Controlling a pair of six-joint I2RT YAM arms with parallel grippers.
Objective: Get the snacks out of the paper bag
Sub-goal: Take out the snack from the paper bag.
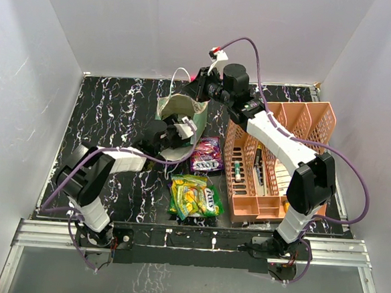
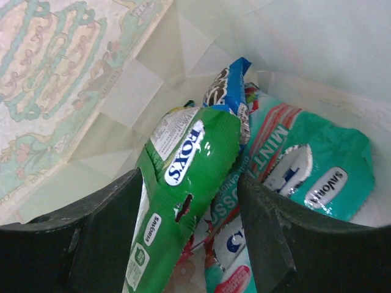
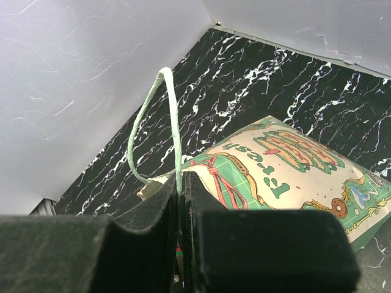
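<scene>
A glossy green "Fox's" candy packet (image 2: 183, 177) is lying lengthwise between the left jaws, which are standing released and spread wide, one black finger (image 2: 91, 244) on either side of it; whether either pad is touching the packet I cannot tell. Just beyond the right-hand finger a teal-green mint packet (image 2: 317, 165) is lying flat, and ahead of the jaws' tips a small blue wrapped packet (image 2: 231, 85) is poking up between the two. All three are sitting inside the small beige-cream paper bag (image 1: 182, 112) with a green rim, into whose mouth the left jaws are reaching. The right jaws are clenched on the bag's thin pale cord handle (image 3: 171, 110), which is looping up above them, with the bag's printed side stretching away ahead of them. Outside the bag, nearer the arm bases than the left jaws, a purple-pink glossy packet (image 1: 206, 155) and a yellow-green glossy packet (image 1: 195, 197) are lying on the black white-veined desk (image 1: 117, 114). A peach slotted plastic organiser (image 1: 275, 165) is standing beside them, below the right arm.
</scene>
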